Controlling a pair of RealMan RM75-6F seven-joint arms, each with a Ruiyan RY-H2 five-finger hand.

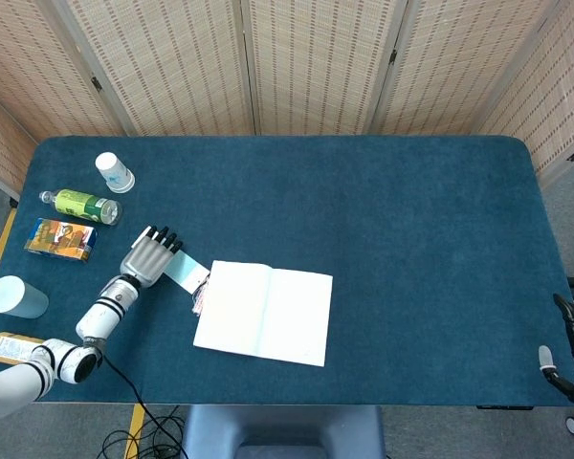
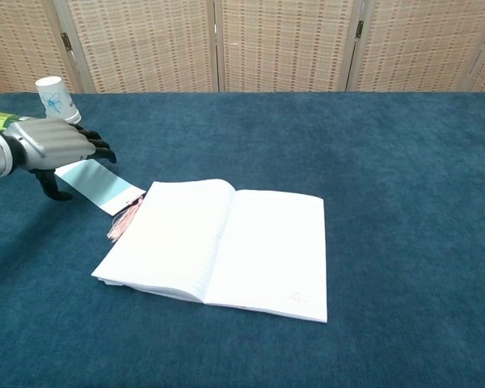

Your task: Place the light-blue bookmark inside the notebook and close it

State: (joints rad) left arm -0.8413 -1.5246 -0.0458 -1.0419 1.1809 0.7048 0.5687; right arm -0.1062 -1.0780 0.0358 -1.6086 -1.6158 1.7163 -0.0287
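One open notebook (image 1: 264,312), one light-blue bookmark (image 2: 99,184) under left hand (image 1: 147,258), fingers (image 2: 99,148) apart

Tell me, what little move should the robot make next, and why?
Probably the left hand should come down and pinch the far end of the bookmark. The bookmark lies flat on the table beside the open notebook, its tassel end at the left page's edge. The hand hovers over its far end and does not seem to hold it yet.
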